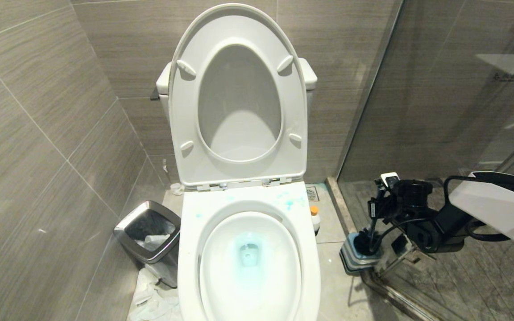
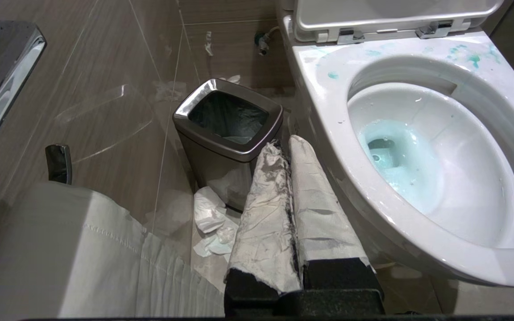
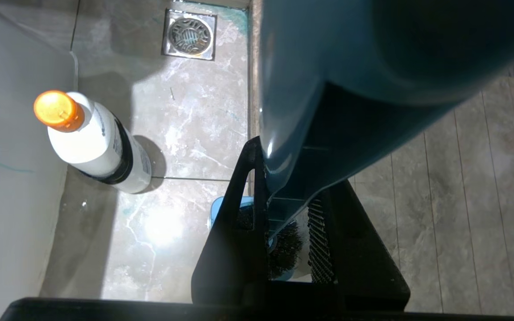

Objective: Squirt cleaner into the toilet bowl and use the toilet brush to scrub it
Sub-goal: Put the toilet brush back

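The toilet bowl [image 1: 194,249] stands open with seat and lid raised; light blue liquid lies in its water, and blue spots mark its rim [image 2: 328,89]. The cleaner [image 1: 314,217], a white bottle with an orange cap [image 3: 96,142], stands upright on the floor right of the toilet. My right gripper [image 1: 373,227] [image 3: 290,178] is shut on the slate-blue handle of the toilet brush [image 3: 292,133]. The dark bristle head [image 1: 365,244] sits at the mouth of the blue-and-grey holder [image 1: 355,261]. My left gripper [image 2: 283,145], its fingers wrapped in white, hangs shut and empty left of the bowl.
A steel waste bin [image 1: 150,240] [image 2: 228,120] stands left of the toilet with crumpled paper [image 2: 210,218] on the floor by it. A floor drain [image 3: 190,34] lies behind the bottle. A glass shower partition [image 1: 440,89] and its sill [image 1: 341,205] close off the right side.
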Controlling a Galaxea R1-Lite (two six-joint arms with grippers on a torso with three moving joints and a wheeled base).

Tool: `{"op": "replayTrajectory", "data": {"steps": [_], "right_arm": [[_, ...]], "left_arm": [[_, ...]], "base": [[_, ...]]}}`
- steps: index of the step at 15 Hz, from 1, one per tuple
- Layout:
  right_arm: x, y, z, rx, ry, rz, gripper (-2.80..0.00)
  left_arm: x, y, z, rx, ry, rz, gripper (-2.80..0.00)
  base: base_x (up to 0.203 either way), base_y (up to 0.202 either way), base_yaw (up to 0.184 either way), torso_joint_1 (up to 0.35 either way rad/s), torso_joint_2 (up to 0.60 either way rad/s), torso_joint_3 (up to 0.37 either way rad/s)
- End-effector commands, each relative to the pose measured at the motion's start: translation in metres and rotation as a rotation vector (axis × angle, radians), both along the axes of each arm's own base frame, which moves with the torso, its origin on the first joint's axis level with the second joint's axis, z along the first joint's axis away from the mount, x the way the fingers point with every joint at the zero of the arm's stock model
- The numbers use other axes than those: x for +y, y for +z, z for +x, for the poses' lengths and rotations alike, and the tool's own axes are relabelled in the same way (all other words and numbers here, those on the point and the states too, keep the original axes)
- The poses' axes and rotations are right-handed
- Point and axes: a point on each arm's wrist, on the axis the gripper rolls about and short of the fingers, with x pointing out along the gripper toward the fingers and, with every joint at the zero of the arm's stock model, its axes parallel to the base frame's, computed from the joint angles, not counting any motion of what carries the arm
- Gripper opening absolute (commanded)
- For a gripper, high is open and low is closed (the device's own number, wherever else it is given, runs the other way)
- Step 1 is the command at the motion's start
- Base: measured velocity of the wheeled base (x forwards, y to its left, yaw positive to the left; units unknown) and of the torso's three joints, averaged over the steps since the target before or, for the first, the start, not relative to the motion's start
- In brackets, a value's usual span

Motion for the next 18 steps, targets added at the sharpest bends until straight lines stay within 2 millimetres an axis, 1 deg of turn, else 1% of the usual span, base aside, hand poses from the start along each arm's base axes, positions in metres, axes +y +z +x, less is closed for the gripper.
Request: {"op": "replayTrajectory", "data": {"steps": [1, 4, 18], "right_arm": [[0.0, -0.0094, 0.0003, 0.019, 0.005, -0.016, -2.8], [0.0004, -0.012, -0.0006, 0.028, 0.009, -0.023, -2.8], [0.0006, -0.0122, 0.0, 0.032, 0.023, -0.065, -2.8]], "left_arm": [[0.0, 0.0, 0.0001, 0.001, 0.001, 0.0, -2.8], [0.0, 0.0001, 0.0, 0.001, 0.0, 0.0, -2.8], [0.0, 0.0001, 0.0, 0.001, 0.001, 0.003, -2.8]], "base": [[0.0, 0.0, 0.0, 0.0, 0.0, 0.0], [0.0, 0.0, 0.0, 0.0, 0.0, 0.0], [0.0, 0.0, 0.0, 0.0, 0.0, 0.0]]}}
